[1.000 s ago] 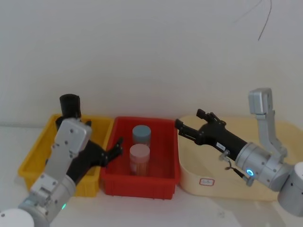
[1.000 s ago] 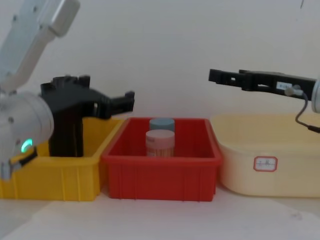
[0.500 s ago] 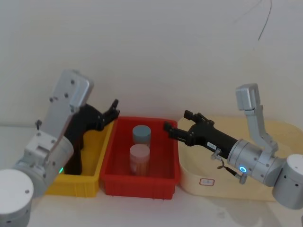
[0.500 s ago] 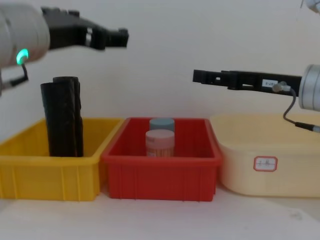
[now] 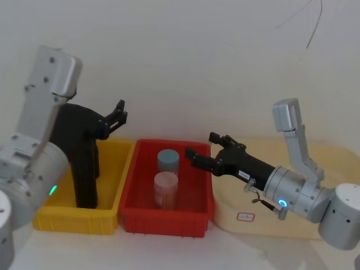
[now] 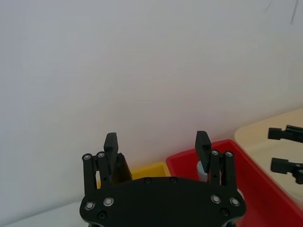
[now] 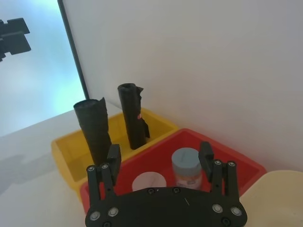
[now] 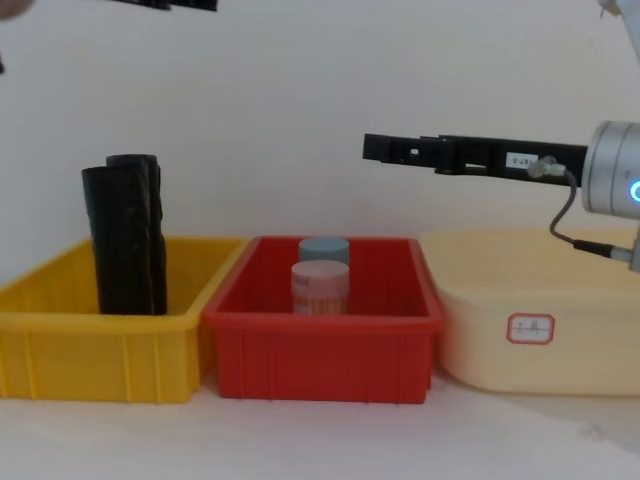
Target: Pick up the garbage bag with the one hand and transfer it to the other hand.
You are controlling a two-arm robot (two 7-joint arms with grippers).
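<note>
Overhead, left claw [image 5: 119, 115] spread, garbage bag [image 8: 125, 240] upright below.

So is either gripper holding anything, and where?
Nothing is held. The left gripper and right gripper are open and empty; both garbage bag rolls stand in the yellow bin.

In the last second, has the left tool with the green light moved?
Yes. The left tool has risen, from down beside the rim of the yellow bin to well above it.
</note>
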